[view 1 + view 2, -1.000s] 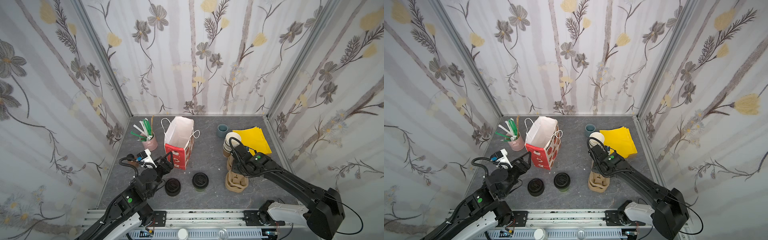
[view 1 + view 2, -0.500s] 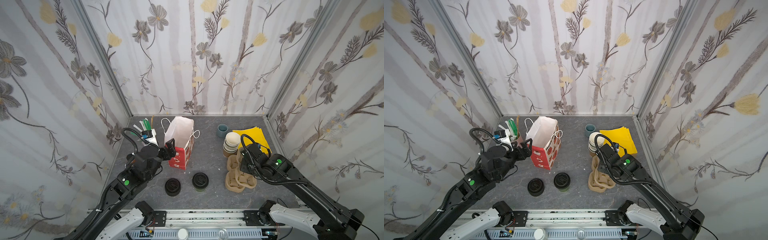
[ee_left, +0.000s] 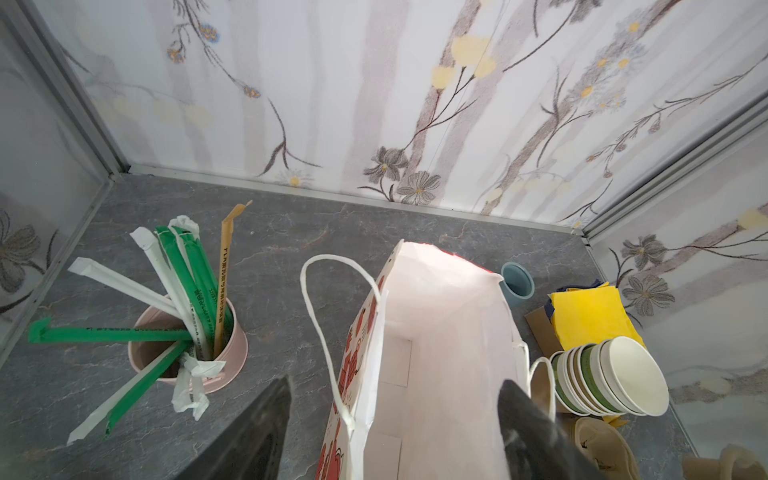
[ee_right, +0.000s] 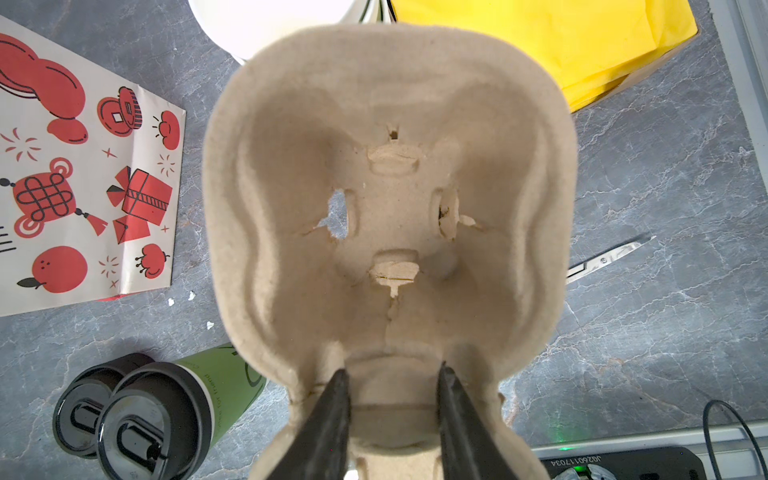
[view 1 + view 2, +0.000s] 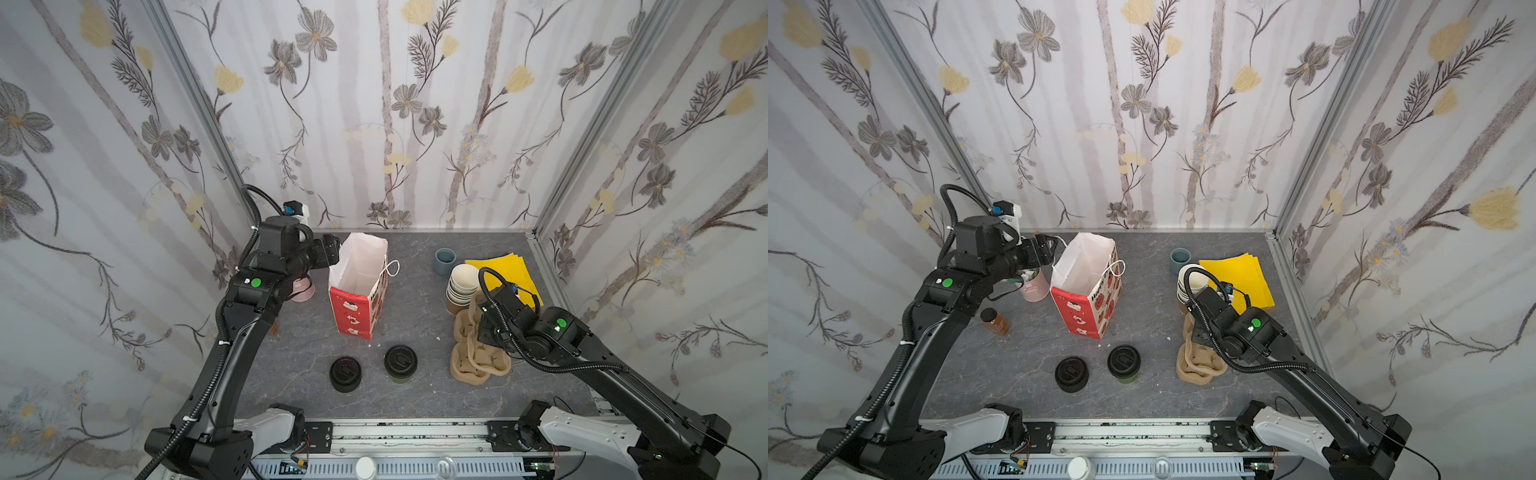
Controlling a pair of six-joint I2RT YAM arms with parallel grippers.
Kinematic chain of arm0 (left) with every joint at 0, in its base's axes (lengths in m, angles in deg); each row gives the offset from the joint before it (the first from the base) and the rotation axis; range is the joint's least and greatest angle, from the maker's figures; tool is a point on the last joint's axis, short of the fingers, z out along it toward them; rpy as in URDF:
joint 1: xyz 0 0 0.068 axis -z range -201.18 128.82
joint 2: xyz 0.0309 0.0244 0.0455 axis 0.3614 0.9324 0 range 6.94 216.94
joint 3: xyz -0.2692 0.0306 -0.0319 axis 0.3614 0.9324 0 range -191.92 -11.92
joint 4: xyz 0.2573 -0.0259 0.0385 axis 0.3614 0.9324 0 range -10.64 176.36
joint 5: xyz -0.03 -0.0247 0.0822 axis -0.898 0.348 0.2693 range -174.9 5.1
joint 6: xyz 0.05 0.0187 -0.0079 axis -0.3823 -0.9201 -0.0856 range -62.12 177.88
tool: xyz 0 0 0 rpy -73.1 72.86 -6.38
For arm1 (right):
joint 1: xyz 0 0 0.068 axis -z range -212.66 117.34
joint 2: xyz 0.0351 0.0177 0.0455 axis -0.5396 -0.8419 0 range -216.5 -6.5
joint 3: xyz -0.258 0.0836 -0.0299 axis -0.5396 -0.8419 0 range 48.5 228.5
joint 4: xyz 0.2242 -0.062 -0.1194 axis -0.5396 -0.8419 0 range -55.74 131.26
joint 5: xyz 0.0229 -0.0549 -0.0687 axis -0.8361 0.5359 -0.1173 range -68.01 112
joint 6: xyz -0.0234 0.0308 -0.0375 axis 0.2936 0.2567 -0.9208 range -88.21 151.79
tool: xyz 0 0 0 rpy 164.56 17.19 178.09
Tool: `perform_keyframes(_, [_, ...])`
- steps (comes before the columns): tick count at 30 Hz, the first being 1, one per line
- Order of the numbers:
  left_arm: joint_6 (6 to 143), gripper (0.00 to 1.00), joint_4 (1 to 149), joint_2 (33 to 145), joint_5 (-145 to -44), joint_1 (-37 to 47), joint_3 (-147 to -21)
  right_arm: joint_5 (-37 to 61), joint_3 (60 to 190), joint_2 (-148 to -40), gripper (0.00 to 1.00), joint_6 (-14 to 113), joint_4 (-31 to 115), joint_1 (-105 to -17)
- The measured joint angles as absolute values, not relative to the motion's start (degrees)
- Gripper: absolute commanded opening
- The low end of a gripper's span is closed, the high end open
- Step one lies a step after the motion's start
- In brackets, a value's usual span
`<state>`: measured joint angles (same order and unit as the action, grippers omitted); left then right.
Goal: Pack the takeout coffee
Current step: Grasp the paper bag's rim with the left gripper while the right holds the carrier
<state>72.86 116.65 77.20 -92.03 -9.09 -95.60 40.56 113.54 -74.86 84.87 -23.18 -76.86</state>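
Left gripper (image 3: 395, 384): jaws wide apart with the bag (image 5: 358, 286) wall between them; we see nothing held.
Coffee (image 5: 400, 362): lower middle in both top views, upright; lid hides its side.
Right gripper (image 4: 393, 370): clamped on tray (image 4: 390, 199); tips hidden from above.

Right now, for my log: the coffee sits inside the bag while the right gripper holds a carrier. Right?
No. The coffee stands on the table in front of the bag, as both top views show; the left wrist view shows the bag empty. The right gripper does hold the carrier.
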Motion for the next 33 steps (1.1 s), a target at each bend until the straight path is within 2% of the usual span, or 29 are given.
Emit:
perform_keyframes(5, [72.8,0.75,119.3,80.1,-99.6,-13.8,-94.3,41.4,113.2,-75.0,0.36,84.9,-23.2,-76.9])
perform_keyframes(12, [71.3,0.69,121.0,83.6,-107.5,-15.1,-92.5,41.4,112.7,-75.7,0.36,84.8,-22.9,-76.9])
perform_keyframes(23, [69.3,0.42,121.6,88.7,-109.2,-15.8,-94.3,41.4,110.9,-75.1,0.37,84.7,-22.4,-76.9])
perform_keyframes(33, [68.1,0.26,122.0,89.4,-111.6,-15.8,-94.3,41.4,110.7,-75.0,0.35,84.7,-22.3,-76.9])
